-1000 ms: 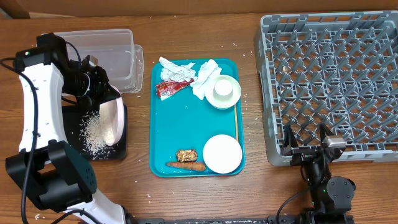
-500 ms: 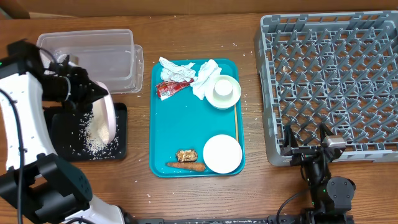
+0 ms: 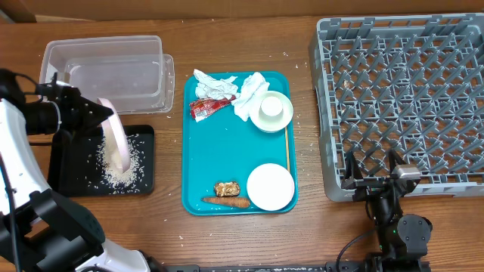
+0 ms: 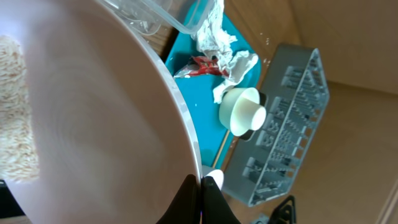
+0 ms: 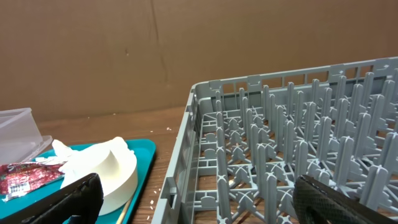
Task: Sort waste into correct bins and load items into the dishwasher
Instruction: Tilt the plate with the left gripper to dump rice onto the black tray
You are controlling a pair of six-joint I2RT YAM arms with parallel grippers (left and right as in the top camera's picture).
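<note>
My left gripper (image 3: 100,115) (image 4: 200,186) is shut on the rim of the large plate (image 3: 115,143) (image 4: 93,112), which stands nearly on edge over the black tray (image 3: 72,170). Loose rice (image 3: 119,168) (image 4: 13,124) lies on that tray under the plate. Behind it sits the clear tub (image 3: 113,69). On the teal tray (image 3: 227,147) are two crumpled napkins (image 3: 214,83) (image 3: 249,94), the red wrapper (image 3: 208,108), a bowl with a cup in it (image 3: 272,112), the smaller plate (image 3: 270,187), the brown lump (image 3: 227,187) and the carrot (image 3: 227,202). My right gripper (image 3: 374,180) (image 5: 205,202) stands open by the front edge of the grey dish rack (image 3: 401,91) (image 5: 298,137).
A thin wooden stick (image 3: 287,151) lies along the teal tray's right side. Scattered rice grains dot the wood around the tray. A cardboard wall (image 5: 186,50) stands behind the table. In the right wrist view the bowl (image 5: 115,171) is left of the rack.
My left arm has swung left, carrying the large plate with it. The plate has tipped more upright, and the rice pile now shows on the black tray. The right arm has not moved.
</note>
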